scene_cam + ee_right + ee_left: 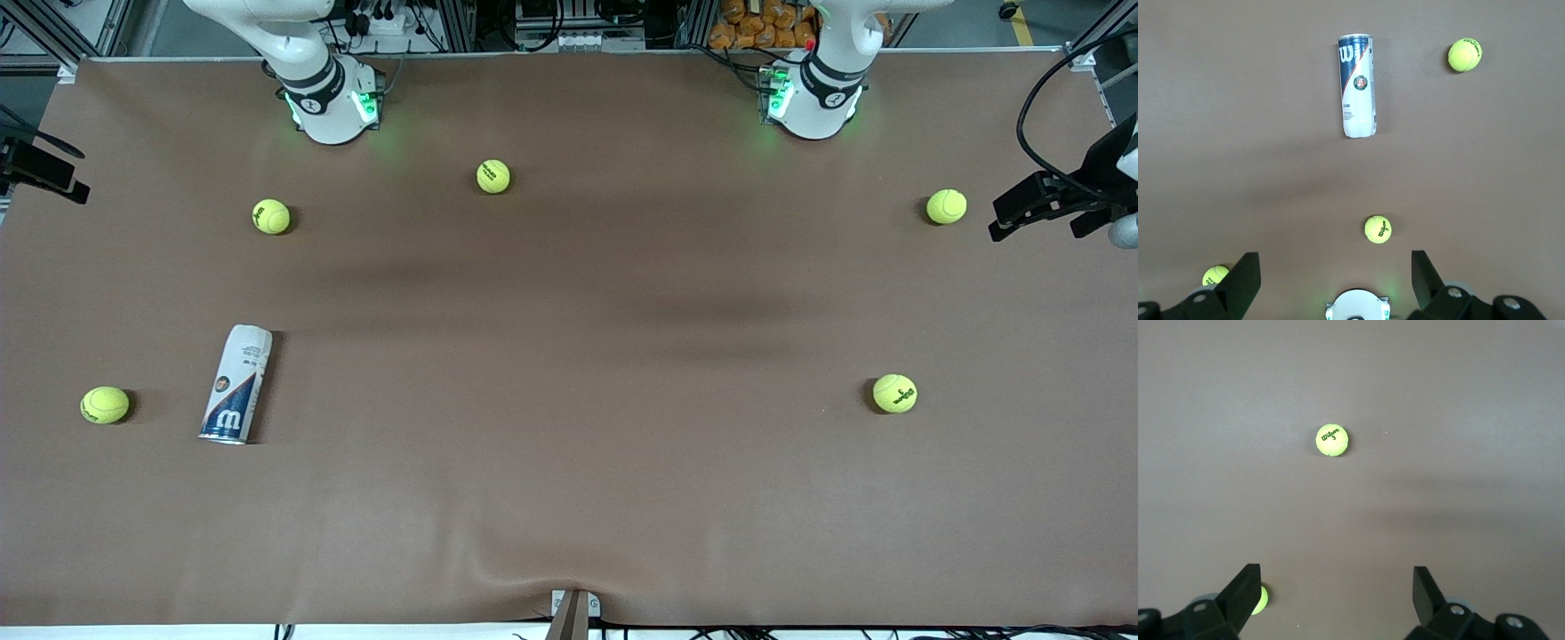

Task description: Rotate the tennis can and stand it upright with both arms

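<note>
Tennis can (1357, 85) lies flat, well apart from right tool (1331, 280).

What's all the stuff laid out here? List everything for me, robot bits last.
tennis can: one, white with a dark blue end band, lying on its side toward the right arm's end of the table, blue end nearest the front camera.
tennis balls: five, yellow-green, scattered; one beside the can, one and one near the right arm's base, one and one toward the left arm's end.
table: one, brown covering.
arm bases: two, white with green lights, at the table's edge farthest from the front camera.
left gripper: black, open, high over the table, waiting.
right gripper: black, open, high over the table.
</note>
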